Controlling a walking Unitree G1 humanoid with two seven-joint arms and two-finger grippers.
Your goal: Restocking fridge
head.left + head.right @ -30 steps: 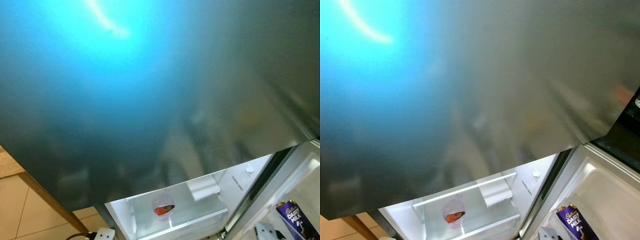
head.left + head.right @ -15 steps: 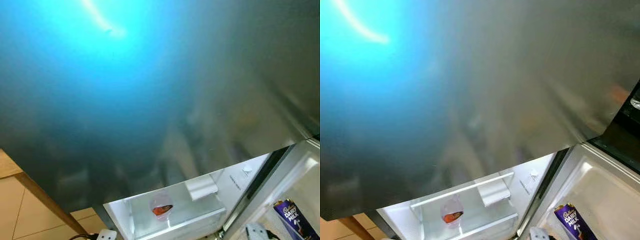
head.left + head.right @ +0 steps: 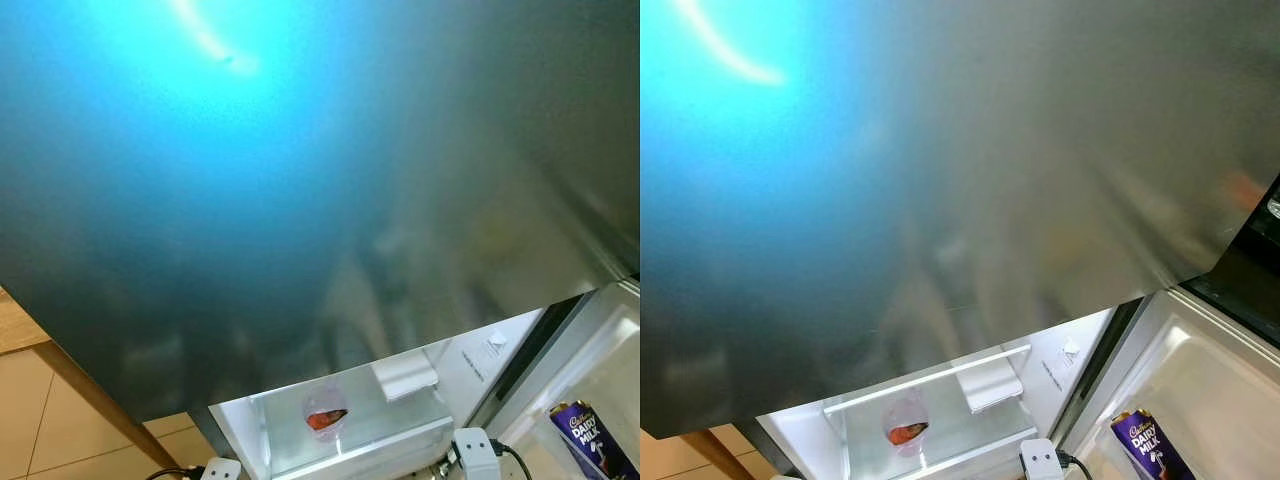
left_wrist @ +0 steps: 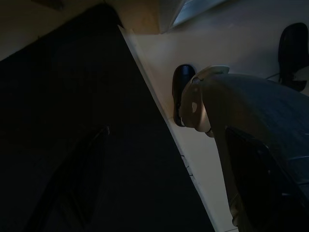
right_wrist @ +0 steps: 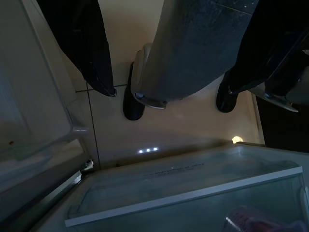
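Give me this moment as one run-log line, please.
fridge door open | chocolate bar inside fridge | clear cup with something red-orange in it on glass shelf | right gripper empty

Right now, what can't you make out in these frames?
- Upper fridge: hidden behind the steel door in the eye views.
- Chocolate bar: cut off by the frame's bottom edge.
- Cup contents: too small.
- Left wrist view: very dark; left tool unreadable.

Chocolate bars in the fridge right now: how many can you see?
1. A purple Dairy Milk chocolate bar stands in the open fridge compartment on the right, at the frame's lower edge. The big steel fridge door blocks most of the interior, so more may be hidden.
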